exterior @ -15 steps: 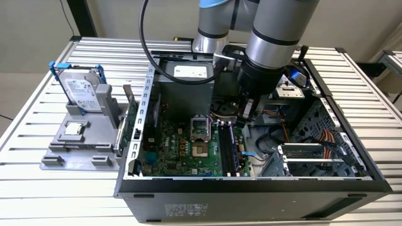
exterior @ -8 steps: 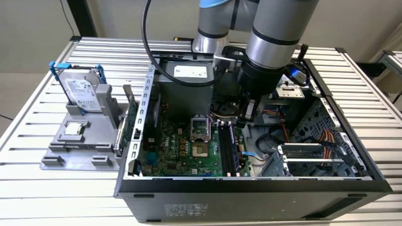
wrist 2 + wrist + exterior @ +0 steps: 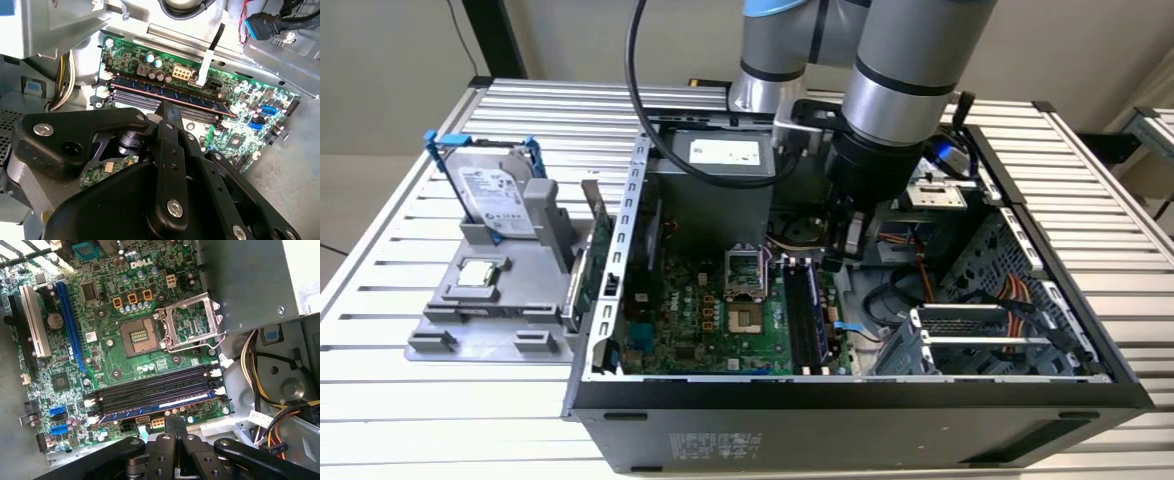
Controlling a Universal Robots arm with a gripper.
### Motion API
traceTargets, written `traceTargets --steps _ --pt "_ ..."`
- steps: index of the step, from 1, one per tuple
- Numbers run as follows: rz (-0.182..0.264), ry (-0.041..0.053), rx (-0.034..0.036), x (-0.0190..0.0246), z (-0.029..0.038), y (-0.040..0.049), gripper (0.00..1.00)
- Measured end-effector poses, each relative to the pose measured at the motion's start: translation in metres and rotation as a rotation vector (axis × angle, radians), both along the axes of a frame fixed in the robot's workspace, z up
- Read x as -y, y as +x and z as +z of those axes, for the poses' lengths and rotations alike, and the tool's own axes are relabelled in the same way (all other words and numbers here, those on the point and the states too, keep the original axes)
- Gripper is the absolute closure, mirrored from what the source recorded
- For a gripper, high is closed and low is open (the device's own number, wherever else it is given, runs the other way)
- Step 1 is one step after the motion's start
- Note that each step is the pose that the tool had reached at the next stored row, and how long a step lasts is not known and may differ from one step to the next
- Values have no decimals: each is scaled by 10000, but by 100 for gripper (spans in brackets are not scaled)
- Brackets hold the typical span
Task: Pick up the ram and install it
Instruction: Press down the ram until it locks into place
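We see the gripper (image 3: 172, 432) clenched and empty just beside the ram (image 3: 155, 409) in its motherboard (image 3: 100, 340) slot; uneven pressing could leave it half-seated.

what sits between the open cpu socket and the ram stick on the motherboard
Empty black memory slots lie between the CPU socket and the ram, seen in the first wrist view.

White logo (image 3: 141, 263) — on motherboard (image 3: 107, 360)

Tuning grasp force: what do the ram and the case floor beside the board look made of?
The ram: fibreglass-like circuit board, matte dark blue, seated in its slot, with what look like black chips. Case floor: bare sheet metal, dull grey, stamped holes and ribs visible.
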State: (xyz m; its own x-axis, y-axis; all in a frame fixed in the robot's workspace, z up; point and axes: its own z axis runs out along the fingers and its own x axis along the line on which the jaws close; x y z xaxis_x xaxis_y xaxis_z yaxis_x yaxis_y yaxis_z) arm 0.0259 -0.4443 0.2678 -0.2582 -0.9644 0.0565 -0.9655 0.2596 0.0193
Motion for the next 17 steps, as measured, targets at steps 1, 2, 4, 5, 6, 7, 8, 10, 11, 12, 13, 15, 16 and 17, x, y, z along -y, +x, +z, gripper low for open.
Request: traceTargets --steps 1,2,4,5,6,7,8,10,11,12,13,15,16,17 --pt "59 0 0 0 0 0 100" --pt "118 0 0 0 0 0 100" --pt "237 0 0 0 0 0 100" --pt "297 0 -1 0 0 0 100" --pt "360 0 0 0 0 0 100" --pt "428 1 0 0 0 0 100" --pt "495 1 0 0 0 0 100" --pt "637 0 0 0 0 0 100" --pt "703 -1 0 0 0 0 100" --pt "774 1 0 0 0 0 100" --pt "852 0 0 0 0 0 100" --pt "1004 1 0 0 0 0 100" --pt "1075 0 0 0 0 0 100" --pt "1151 0 0 0 0 0 100"
